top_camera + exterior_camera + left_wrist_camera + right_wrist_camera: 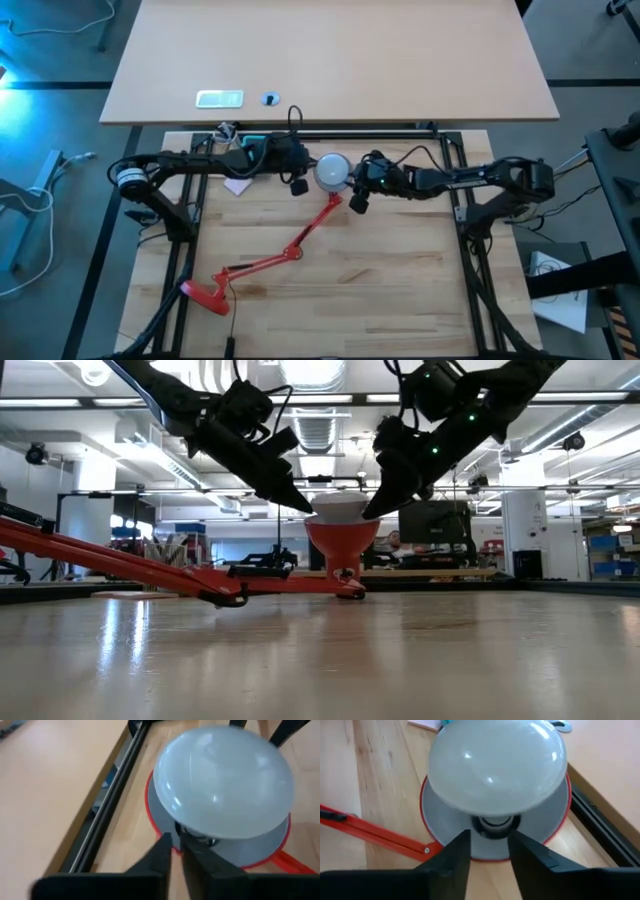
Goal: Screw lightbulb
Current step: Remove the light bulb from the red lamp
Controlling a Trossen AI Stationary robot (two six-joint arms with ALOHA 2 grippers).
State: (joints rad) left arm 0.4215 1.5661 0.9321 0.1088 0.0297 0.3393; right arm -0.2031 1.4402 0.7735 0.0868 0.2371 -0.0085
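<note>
Lightbulb (331, 171) sits in red lamp shade (341, 547); left gripper (175, 851) fingers nearly together, right gripper (489, 845) fingers apart, both beside bulb neck

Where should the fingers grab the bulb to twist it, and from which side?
Probably the wide white dome of the bulb, from its sides, with the fingers across its widest part. It stands upright in the upturned red lamp shade, and its narrow neck sits deep in the socket, hard to reach. The right gripper already faces it at a downward slant, fingers apart; the left gripper is opposite.
</note>
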